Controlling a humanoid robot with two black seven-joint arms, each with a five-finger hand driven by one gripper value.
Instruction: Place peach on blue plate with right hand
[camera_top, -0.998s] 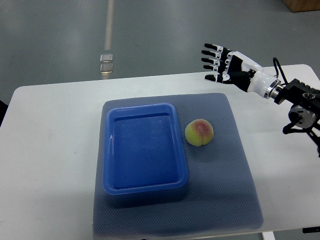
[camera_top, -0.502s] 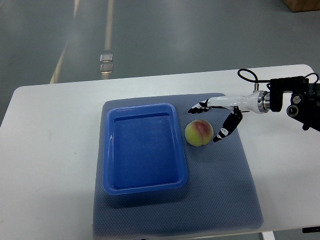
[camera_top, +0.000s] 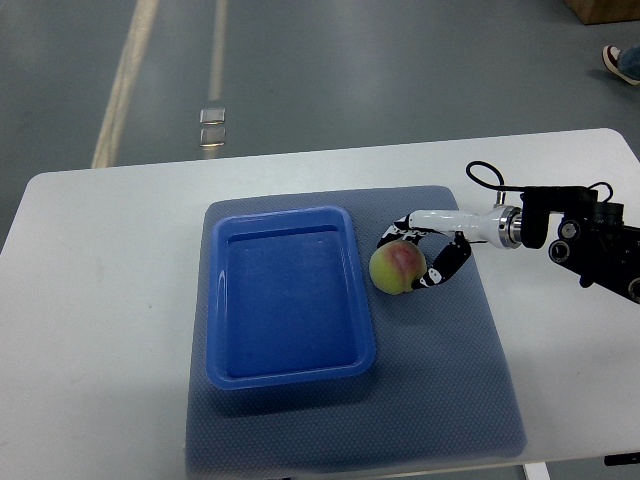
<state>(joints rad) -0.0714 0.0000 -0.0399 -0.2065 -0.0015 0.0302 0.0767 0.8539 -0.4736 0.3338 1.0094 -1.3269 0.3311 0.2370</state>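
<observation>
Right hand (camera_top: 418, 252) wraps its fingers (camera_top: 443, 268) round the peach (camera_top: 397, 268), gripping it; peach sits on the mat (camera_top: 440, 380) just right of the blue plate (camera_top: 287, 297), not lifted yet. Plate empty, so lift, carry left & drop remain. Count: 1 peach, 1 plate, 1 mat, 1 table (camera_top: 100, 330). Left hand not seen.

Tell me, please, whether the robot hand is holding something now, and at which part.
The right hand has its fingers closed around the peach, gripping its right and far sides. The peach is on the grey mat beside the blue plate.
</observation>
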